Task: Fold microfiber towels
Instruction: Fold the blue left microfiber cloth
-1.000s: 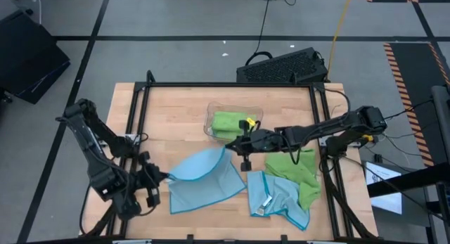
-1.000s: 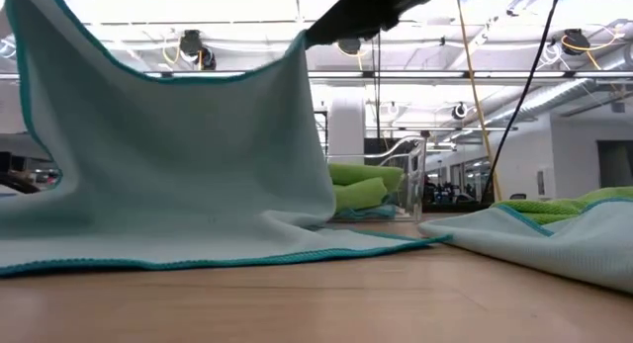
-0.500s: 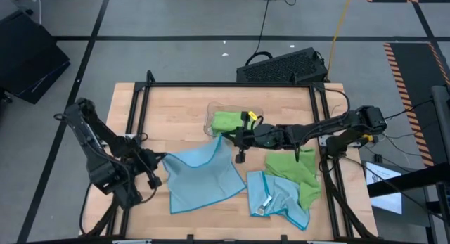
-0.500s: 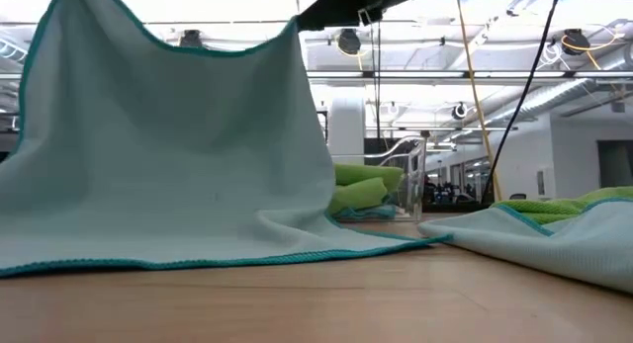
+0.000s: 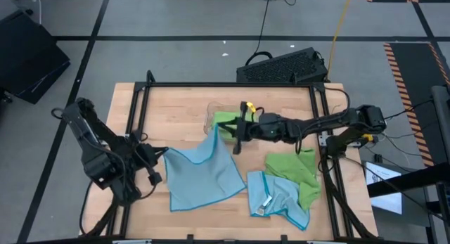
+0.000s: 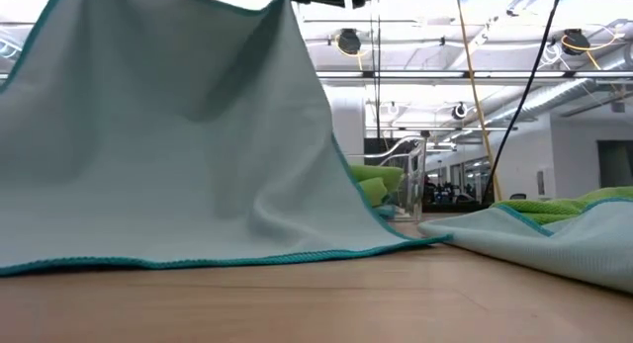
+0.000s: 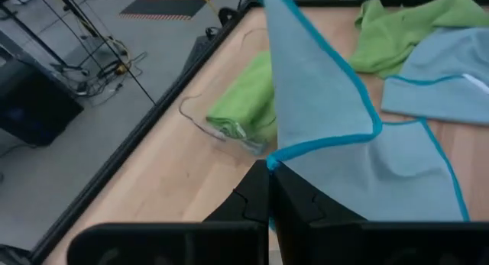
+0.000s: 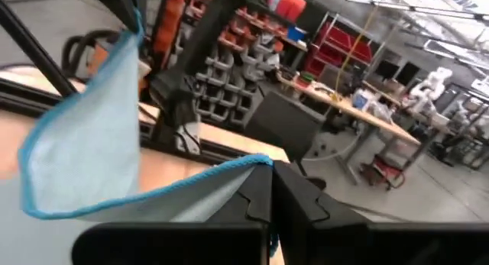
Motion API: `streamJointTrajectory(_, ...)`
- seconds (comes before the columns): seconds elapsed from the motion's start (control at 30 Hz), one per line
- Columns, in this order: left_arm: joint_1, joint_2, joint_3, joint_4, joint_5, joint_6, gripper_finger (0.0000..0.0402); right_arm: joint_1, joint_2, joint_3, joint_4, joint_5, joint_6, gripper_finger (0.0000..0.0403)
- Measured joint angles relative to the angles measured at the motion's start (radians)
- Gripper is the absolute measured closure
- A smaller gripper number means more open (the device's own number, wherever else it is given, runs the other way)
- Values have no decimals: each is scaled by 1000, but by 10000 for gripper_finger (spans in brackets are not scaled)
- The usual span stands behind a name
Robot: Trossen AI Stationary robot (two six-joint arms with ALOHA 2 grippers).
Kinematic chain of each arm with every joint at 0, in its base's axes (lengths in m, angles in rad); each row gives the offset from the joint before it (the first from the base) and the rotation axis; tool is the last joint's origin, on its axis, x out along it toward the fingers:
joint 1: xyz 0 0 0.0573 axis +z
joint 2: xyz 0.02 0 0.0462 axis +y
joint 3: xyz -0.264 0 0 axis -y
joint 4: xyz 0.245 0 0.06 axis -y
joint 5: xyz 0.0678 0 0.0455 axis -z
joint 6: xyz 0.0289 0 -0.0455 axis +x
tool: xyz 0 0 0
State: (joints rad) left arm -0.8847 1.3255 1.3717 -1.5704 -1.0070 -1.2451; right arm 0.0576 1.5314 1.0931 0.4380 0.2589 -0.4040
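The left gripper [image 7: 269,190] is clamped on a corner of a light blue towel [image 7: 336,143] (teal-edged). Beyond the fingertips lies a folded green towel [image 7: 248,105] in a clear tray [image 7: 200,120]; farther off, a crumpled green towel [image 7: 405,28].

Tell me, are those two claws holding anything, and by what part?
Yes: one light blue towel. The left gripper pinches one corner, the right gripper another, lifting that edge off the table.

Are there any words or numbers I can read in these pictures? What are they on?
None can be read.
White tag on the blue towel at the table's near right: too small to tell if it has any print.
Black case behind the table: no label shows.
Red bins in the room behind: too blurred to read.
Blue towel that both arms hold up: no writing shows.
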Motion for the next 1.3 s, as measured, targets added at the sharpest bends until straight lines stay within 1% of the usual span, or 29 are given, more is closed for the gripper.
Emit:
streamJointTrajectory(0.07,19,-13,7,1,19,17,394,-19,0,0,-15,0,8,403)
streamJointTrajectory(0.17,50,-22,1,-2,113,0,394,-31,0,0,-95,0,74,403)
streamJointTrajectory(0.27,63,-16,-37,1,208,-41,394,-27,1,0,-195,-2,117,403)
streamJointTrajectory(0.33,69,-18,-70,-1,238,-62,394,-17,1,0,-235,-2,141,403)
streamJointTrajectory(0.5,71,-17,-137,31,300,-111,394,6,1,-49,-226,-2,157,403)
streamJointTrajectory(0.63,49,-17,-148,150,308,-53,394,24,1,-92,-226,-5,200,403)
streamJointTrajectory(0.7,38,-18,-148,221,308,1,394,31,1,-115,-213,-34,221,403)
streamJointTrajectory(0.83,18,-18,-148,348,308,110,394,44,1,-177,-93,-121,270,403)
streamJointTrajectory(0.93,12,-12,-148,412,307,148,394,61,1,-229,9,-181,296,403)
streamJointTrajectory(1.03,-2,11,-150,425,309,143,394,83,1,-272,48,-195,329,403)
streamJointTrajectory(1.13,-12,40,-173,425,328,125,394,100,1,-303,53,-235,378,403)
streamJointTrajectory(1.23,-22,61,-210,424,342,77,394,117,1,-331,52,-264,441,403)
streamJointTrajectory(1.3,-27,70,-233,424,343,36,394,130,1,-347,51,-264,477,403)
